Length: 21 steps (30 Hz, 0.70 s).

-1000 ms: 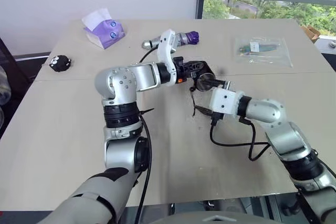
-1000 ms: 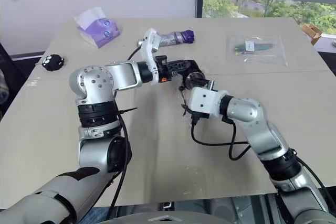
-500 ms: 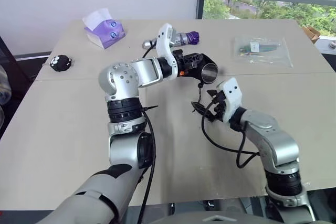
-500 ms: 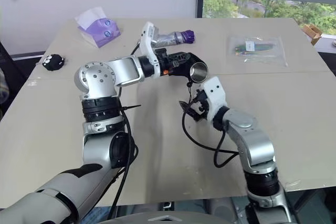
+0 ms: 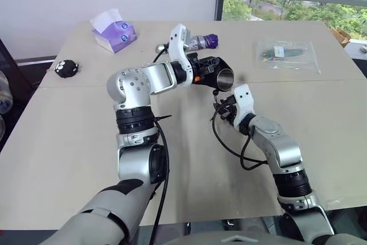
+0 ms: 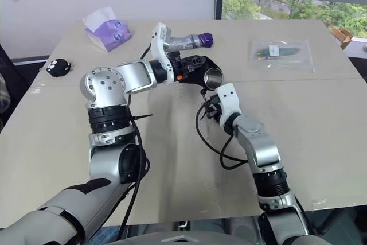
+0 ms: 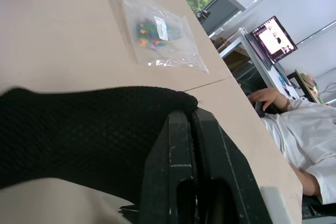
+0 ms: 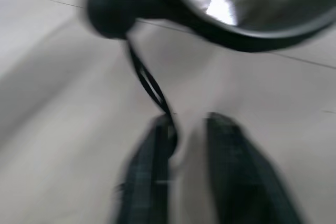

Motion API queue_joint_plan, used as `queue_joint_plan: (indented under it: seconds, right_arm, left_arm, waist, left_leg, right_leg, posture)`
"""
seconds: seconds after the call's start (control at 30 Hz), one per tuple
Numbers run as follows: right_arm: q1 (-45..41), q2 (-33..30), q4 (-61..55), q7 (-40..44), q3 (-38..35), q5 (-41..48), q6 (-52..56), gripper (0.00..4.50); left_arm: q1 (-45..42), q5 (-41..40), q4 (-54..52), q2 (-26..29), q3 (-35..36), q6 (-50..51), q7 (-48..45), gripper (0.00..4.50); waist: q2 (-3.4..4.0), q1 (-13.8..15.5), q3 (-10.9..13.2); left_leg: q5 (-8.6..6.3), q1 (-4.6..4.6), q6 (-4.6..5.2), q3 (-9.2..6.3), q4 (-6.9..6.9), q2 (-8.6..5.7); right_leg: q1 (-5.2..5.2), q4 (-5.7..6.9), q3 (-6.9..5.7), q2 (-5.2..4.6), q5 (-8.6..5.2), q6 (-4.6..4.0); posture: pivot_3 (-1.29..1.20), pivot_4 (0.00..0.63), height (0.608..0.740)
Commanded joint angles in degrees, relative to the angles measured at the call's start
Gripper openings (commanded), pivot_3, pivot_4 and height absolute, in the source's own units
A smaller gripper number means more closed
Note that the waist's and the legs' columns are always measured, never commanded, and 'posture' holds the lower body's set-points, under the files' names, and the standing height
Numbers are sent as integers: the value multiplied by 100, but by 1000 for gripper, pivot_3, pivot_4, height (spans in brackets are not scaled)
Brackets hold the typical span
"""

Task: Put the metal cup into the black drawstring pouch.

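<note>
While the left hand [image 5: 213,77] is clamped on the rim of the black drawstring pouch [image 5: 213,68], holding it lifted above the tabletop [image 5: 69,136] with its mouth turned toward the robot, the right hand [image 5: 223,109] sits just below and slightly in front of that mouth. In the right wrist view its two fingers [image 8: 149,177] stand with a narrow gap between them, and the pouch's thin black cord [image 8: 149,85] runs down to the inner side of one finger; whether the cord is pinched there cannot be told. The cord's round toggle [image 8: 110,8] hangs just under the pouch mouth, above the fingertips. In the left wrist view the left fingers [image 7: 184,166] are pressed together over a fold of the black mesh fabric. The metal cup [image 5: 227,77] sits inside the pouch mouth, its shiny steel rim and bright inner wall showing as a round opening ringed by black cloth, close above the right hand. Farther out on the tabletop lie a silver folded umbrella with a purple end [image 5: 200,42] just behind the left arm, a clear plastic bag of small coloured items [image 5: 285,54] well to the right, a purple tissue pack [image 5: 113,32] at the far left, and a small black fuzzy toy [image 5: 65,67] near the left edge.
</note>
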Motion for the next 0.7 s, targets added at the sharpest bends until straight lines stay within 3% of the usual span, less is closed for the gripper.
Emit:
queue_joint_plan:
  seconds: [0.03,0.33,0.5,0.63,0.7]
  right_arm:
    - [39,64,-309,-507,-624,93,-403,28]
    - [-668,25,-321,-1357,-1388,-31,-1813,28]
    - [-1224,-428,-410,-1022,-968,-310,-2466,28]
    - [-1806,-499,-379,-976,-847,-308,-2714,28]
    - [-2045,-517,-368,-938,-810,-300,-2751,0]
  left_arm:
    - [-57,-84,-83,60,-22,-169,7,0]
    - [4,12,-38,110,-196,-292,31,0]
    - [183,49,-126,268,-520,-555,-251,0]
    - [417,65,-245,485,-768,-1358,-887,0]
    - [517,47,-324,648,-908,-1580,-1235,549]
  waist:
    - [0,3,0]
    - [4,-16,3]
    - [4,-24,3]
    - [4,-19,3]
    - [10,-18,8]
  left_leg:
    - [0,0,0,-1,0,0]
    - [1,0,-1,3,-1,0]
    - [1,0,-1,6,-6,0]
    - [2,0,-3,10,-9,2]
    - [2,0,-4,10,-9,3]
  right_leg:
    - [0,0,-1,0,0,0]
    - [-4,2,4,0,0,0]
    - [-6,0,6,1,0,0]
    - [-9,1,9,2,0,0]
    - [-9,1,7,1,0,0]
  posture:
    - [0,150,740]
    - [0,150,740]
    - [0,150,740]
    - [0,150,740]
    - [0,150,740]
